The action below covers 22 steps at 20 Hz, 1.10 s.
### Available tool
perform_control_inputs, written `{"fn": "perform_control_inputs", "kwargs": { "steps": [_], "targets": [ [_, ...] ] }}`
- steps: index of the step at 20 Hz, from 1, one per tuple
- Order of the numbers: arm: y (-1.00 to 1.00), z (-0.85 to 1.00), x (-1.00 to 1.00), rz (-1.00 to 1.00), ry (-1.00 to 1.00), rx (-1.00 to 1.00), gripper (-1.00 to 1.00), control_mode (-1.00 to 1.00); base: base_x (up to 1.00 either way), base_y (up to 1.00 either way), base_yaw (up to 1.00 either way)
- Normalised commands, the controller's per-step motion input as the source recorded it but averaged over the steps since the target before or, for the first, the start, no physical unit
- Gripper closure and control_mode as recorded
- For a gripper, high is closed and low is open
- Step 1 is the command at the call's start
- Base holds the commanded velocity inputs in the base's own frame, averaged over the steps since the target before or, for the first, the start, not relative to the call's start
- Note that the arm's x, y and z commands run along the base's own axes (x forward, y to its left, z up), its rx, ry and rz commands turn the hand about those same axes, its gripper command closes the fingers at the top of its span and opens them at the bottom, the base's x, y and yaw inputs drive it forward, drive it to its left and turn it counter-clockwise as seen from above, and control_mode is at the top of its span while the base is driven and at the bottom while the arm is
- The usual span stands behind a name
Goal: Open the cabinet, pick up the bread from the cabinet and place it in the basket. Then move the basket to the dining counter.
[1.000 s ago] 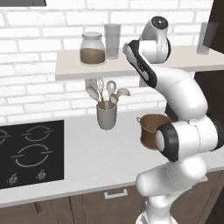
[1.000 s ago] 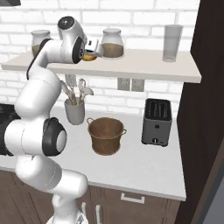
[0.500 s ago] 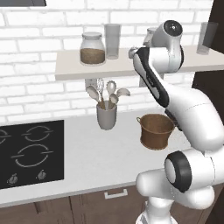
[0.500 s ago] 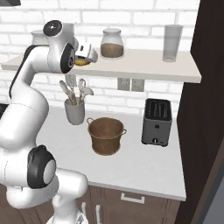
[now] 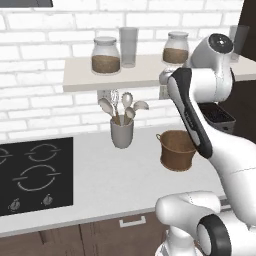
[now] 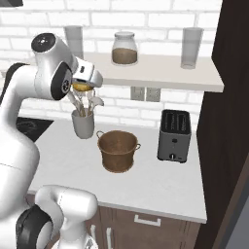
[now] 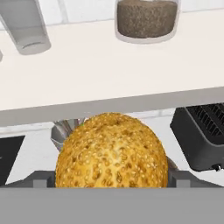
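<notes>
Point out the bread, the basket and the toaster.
bread [image 7: 111, 151]: hand view, middle of its seeded crust.
basket [image 6: 117, 155]: right base view, front of its woven wall.
toaster [image 6: 173, 141]: right base view, its front face.

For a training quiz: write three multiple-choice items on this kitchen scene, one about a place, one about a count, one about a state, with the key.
1. Where does the basket stand?
A. on the shelf
B. on the worktop, between the utensil cup and the toaster
C. on the hob

2. How many brown-filled glass jars stand on the shelf in the left base view?
A. one
B. two
C. four

3. What is the state of the bread?
A. held in the tool, up by the shelf edge
B. lying in the basket
C. lying on the hob

Key: 1 B, the basket sits between utensil cup and toaster. 2 B, two jars show there. 3 A, the bun sits between the tool's jaws.
</notes>
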Motion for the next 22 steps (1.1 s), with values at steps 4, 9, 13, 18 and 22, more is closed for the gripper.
{"fn": "perform_control_inputs", "kwargs": {
  "steps": [4, 9, 13, 18, 22],
  "targets": [
    [-0.28, -0.56, -1.0, 0.0, 0.22, 0.0, 1.0, -1.0, 0.0, 0.0, 0.0],
    [-0.3, -0.93, -0.65, 0.0, 0.26, -0.01, 1.0, -1.0, 0.0, 0.0, 0.0],
    [-0.38, -1.0, 0.15, 0.0, 0.26, -0.01, 1.0, -1.0, 0.0, 0.0, 0.0],
    [-0.24, -0.83, 0.94, 0.0, 0.13, 0.0, 1.0, -1.0, 0.0, 0.0, 0.0],
    [-0.12, -0.48, 0.93, 0.0, 0.06, 0.0, 1.0, -1.0, 0.0, 0.0, 0.0]
  ]
}}
